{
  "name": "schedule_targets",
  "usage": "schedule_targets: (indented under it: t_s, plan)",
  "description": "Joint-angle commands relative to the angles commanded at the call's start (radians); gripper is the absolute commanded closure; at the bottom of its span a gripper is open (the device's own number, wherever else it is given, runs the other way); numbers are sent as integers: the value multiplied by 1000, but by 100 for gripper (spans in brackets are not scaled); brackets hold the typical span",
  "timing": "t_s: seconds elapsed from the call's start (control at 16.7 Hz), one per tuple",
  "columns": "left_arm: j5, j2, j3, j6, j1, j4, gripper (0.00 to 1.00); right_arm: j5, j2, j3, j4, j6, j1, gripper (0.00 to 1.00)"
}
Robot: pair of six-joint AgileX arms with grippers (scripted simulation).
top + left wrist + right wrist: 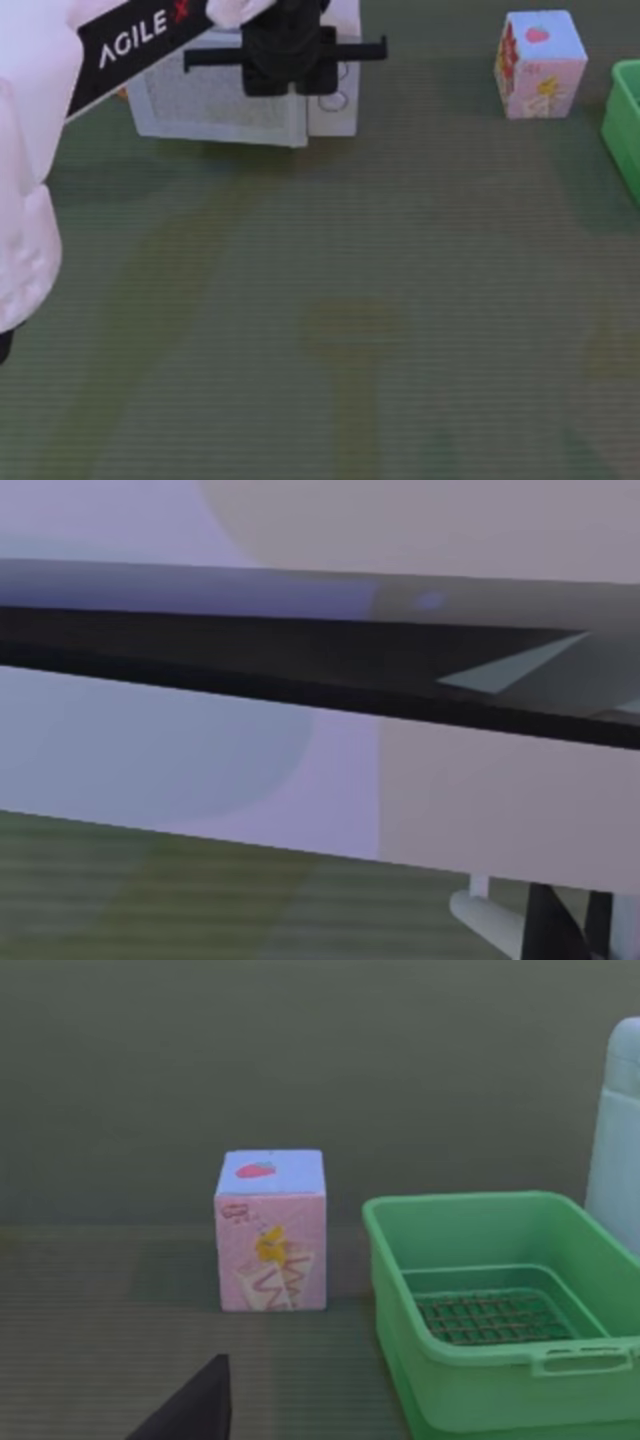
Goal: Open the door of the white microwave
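While the right arm stays out of the overhead view, the left arm reaches from the table's left edge across to the far left part of the table, where the white microwave (pixel 335 60) stands. The left gripper (pixel 283 50) hangs directly above the microwave's front, its black body covering much of the top. From this angle it cannot be told whether its fingers are spread or pressed together.

The door (pixel 215 105), a white panel with a grey speckled mesh window, faces the near side of the table. Its edge closest to the knobs sits slightly forward of the microwave's front panel, so the door looks a little ajar, though this is hard to judge from above. Two round knobs show just beside the door.

The left wrist view is filled with pale surfaces and a dark band at very close range; a strip of green table (pixel 150 890) shows beneath them.

A pastel carton (pixel 540 62) with a strawberry picture stands well apart on the far right. A green bin (pixel 625 120) sits near it at the right edge. The right wrist view shows both, with one dark fingertip (pixel 195 1410) of the right gripper at the edge of the picture.
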Motion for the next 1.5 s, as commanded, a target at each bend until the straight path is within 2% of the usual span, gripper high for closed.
schedule_targets:
  t_s: [0.54,1.5]
  plan:
    - [38,-103,-167,98,13,86,100,0,0,0,0,0,0,0]
    - [38,-103,-167,98,13,86,100,0,0,0,0,0,0,0]
